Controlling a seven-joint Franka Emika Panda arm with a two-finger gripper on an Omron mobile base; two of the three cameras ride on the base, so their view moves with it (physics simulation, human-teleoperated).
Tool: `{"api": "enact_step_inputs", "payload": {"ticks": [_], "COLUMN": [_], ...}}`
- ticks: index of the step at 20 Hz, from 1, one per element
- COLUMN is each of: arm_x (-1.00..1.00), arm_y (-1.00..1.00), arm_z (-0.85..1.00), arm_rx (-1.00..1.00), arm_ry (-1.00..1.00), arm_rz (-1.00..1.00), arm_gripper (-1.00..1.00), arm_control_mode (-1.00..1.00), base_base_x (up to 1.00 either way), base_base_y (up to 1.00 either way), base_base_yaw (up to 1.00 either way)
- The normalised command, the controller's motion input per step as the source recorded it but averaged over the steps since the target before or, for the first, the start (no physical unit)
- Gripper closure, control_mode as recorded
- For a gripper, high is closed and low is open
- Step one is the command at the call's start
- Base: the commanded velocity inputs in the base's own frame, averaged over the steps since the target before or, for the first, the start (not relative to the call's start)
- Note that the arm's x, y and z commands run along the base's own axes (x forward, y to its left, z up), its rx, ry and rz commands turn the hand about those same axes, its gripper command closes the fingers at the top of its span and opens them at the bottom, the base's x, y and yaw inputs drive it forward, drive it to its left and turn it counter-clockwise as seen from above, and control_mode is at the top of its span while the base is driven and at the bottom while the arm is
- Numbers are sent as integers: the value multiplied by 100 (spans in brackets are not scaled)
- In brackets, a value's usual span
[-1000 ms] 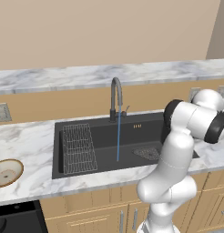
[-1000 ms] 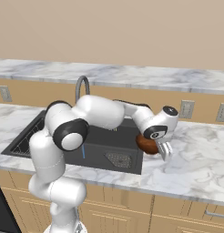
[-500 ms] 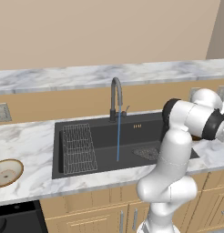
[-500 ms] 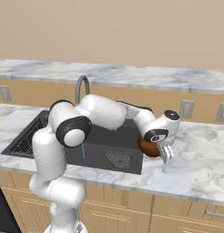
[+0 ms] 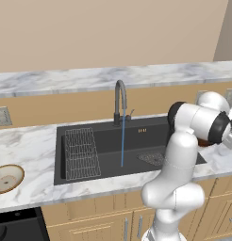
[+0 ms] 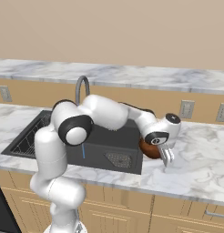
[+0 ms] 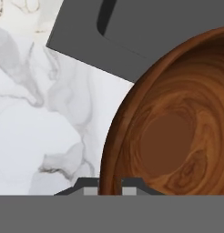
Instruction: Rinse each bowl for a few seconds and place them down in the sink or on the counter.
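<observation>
gripper: closed on the rim of the reddish-brown bowl
reddish-brown bowl: at the sink's right edge, over the marble surface
tap: thin stream falling into the basin
tan bowl: on the surface left of the sink

Reddish-brown bowl over counter

You have a glossy reddish-brown bowl with swirling wood grain right at the fingertips. Beside it lies smooth white marble counter, grey-veined. Beyond it the sink looks matt black, with a thin wire rack and a dull grey metal tap.
</observation>
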Motion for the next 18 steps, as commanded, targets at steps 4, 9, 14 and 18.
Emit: {"api": "enact_step_inputs", "payload": {"ticks": [4,9,14,18], "arm_x": [0,0,0,0], "arm_y": [0,0,0,0], "arm_z": [-12,-11,-4,12], "arm_rx": [0,0,0,-1], "arm_ry": [0,0,0,0], "arm_rz": [-3,-3,-3,-2], "arm_gripper": [100,100,-100,-100], "arm_control_mode": [-100,-100,-100,-100], "base_base_x": [0,0,0,0], "base_base_y": [0,0,0,0], "base_base_yaw": [0,0,0,0]}}
